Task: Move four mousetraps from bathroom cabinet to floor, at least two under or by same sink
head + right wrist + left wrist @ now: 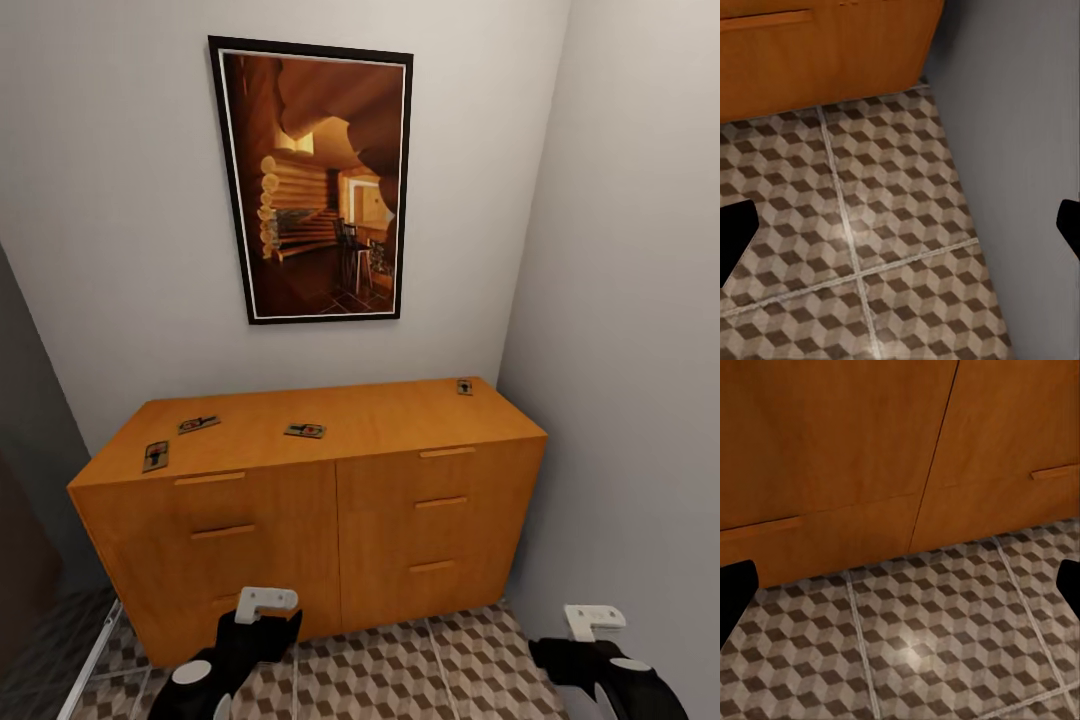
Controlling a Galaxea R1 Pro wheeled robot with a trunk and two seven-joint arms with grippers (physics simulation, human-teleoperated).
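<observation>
The low orange-brown cabinet (330,540) stands against the back wall, drawers closed. Several mousetraps lie flat on its top: one by the left front edge (155,456), one just behind it (198,424), one near the middle (305,430), and one at the back right corner (465,386). My left gripper (262,625) hangs low before the left drawers, above the bathroom floor (400,670). My right gripper (585,650) is low at the right, near the side wall. Both are open and empty in their wrist views: left gripper (900,592), right gripper (900,232).
A framed picture (315,180) hangs above the cabinet. The grey right wall (640,400) meets the cabinet's right end, forming a narrow corner. A dark opening (30,560) and a pale rail (90,660) lie at the lower left. Cube-patterned tiles (870,210) spread in front.
</observation>
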